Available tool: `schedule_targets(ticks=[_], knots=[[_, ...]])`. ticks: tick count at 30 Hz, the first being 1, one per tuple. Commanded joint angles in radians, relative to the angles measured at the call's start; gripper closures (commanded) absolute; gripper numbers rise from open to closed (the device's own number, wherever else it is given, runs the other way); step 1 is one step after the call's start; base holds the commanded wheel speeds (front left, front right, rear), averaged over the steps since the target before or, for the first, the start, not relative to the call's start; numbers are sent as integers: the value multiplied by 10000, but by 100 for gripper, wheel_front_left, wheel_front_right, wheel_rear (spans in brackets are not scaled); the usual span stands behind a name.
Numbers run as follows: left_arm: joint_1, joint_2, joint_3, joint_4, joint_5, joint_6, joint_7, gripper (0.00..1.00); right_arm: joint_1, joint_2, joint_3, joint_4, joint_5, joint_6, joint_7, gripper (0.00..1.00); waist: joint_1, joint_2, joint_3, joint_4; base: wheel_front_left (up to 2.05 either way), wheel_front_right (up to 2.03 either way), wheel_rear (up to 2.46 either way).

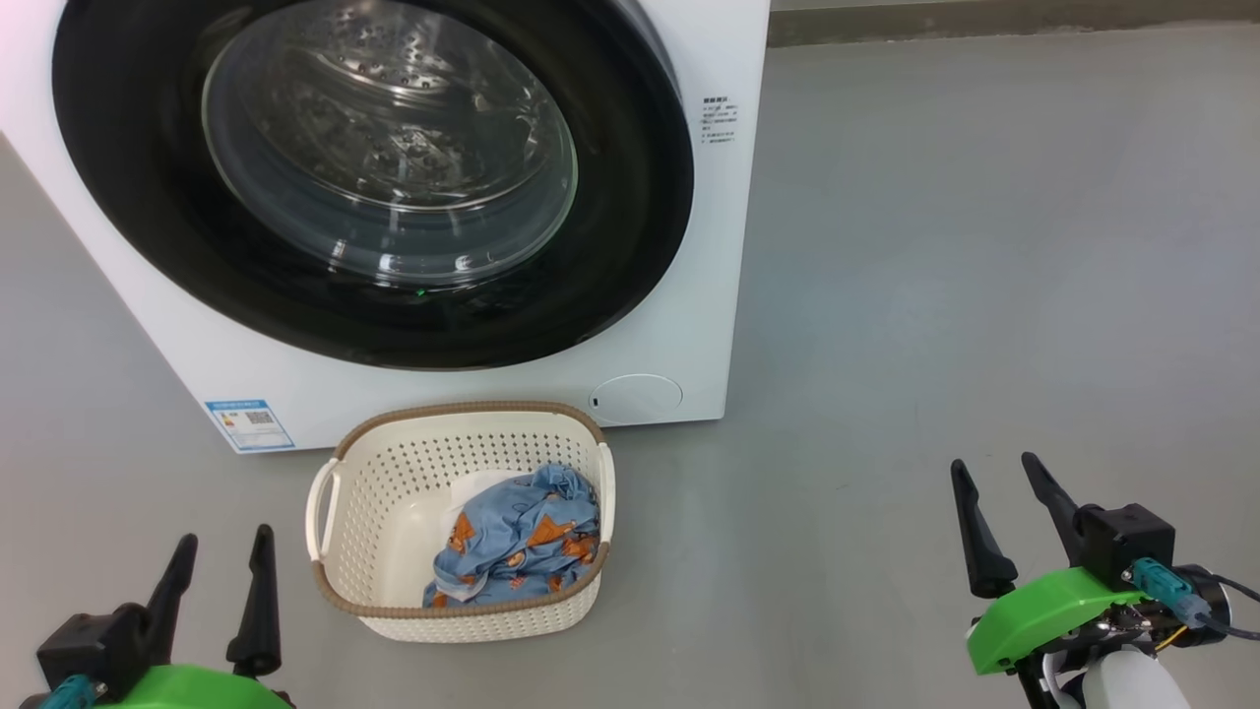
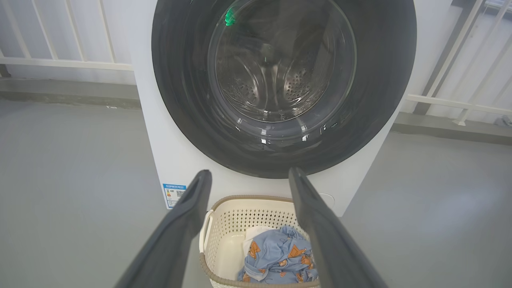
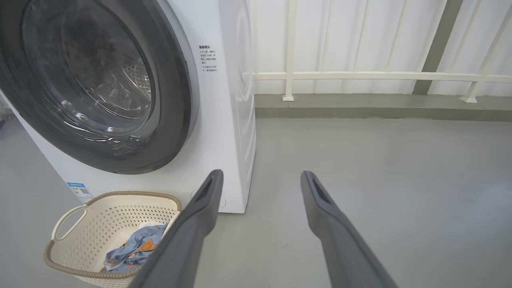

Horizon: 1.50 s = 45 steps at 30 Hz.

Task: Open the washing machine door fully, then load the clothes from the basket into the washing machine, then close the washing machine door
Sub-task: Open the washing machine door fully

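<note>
Holding the clothes [image 1: 517, 542], the basket [image 1: 384, 483] sits nearer the left fingers [image 1: 259, 601].

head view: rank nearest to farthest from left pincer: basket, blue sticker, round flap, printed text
1. Cream-white perforated plastic basket, just right of the left pincer.
2. Blue label sticker, low left on the white washing machine.
3. Small round white flap, lower right corner.
4. Black printed text, upper right.

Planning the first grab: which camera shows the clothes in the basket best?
The head view: it looks down on the clothes in the basket, unobstructed. In the left wrist view a finger covers their right edge; in the right wrist view they look small, partly behind another finger.
</note>
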Motion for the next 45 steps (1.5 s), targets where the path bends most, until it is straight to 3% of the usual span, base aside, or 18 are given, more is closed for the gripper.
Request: schedule_targets(ticks=[1, 12, 21, 22, 23, 24, 25, 26, 38, 45], knots=[[-214, 293, 300, -309, 25, -25, -65, 0, -341, 3, 238, -287, 115, -11, -130, 0, 0, 0, 33, 38, 0, 0, 0], [-102, 281, -1, -559, -110, -25, -65, 0, -1702, 3, -21, -898, 1112, -11, 88, 0, 0, 0, 515, 352, 0, 0, 0], [-365, 418, -165, -427, -389, -25, -65, 0, -2889, 3, -435, -900, 3493, -11, 385, 0, 0, 0, 954, 607, 0, 0, 0], [-392, 440, -192, -413, -409, -25, -65, 0, -2987, 3, -483, -831, 3873, -11, 415, 13, 0, 0, 1009, 621, 0, 0, 0], [-422, 453, -219, -410, -426, -25, -65, 0, -3098, 3, -498, -761, 4209, -11, 460, 47, 0, 0, 1060, 634, 0, 0, 0], [-455, 465, -243, -415, -442, -25, -65, 0, -3222, 3, -539, -687, 4584, -11, 487, 70, 0, 0, 1110, 644, 0, 0, 0], [-455, 465, -243, -415, -442, -25, -65, 0, -3222, 3, -539, -687, 4584, -11, 487, 70, 0, 0, 1110, 644, 0, 0, 0], [-484, 480, -260, -426, -461, -25, -65, 0, -3354, 3, -589, -609, 4924, -11, 518, 98, 0, 0, 1170, 648, 0, 0, 0], [-899, 600, -488, -529, -737, -25, -65, 0, -5284, 3, -1227, 553, 8344, -11, 1592, 100, 0, 0, 1988, 755, 0, 0, 0], [-1212, 743, -788, -590, -959, -25, -65, 0, -6920, -11, -2012, 1439, 8794, -11, 3541, 100, 0, 0, 2598, 985, 0, 0, 0]])
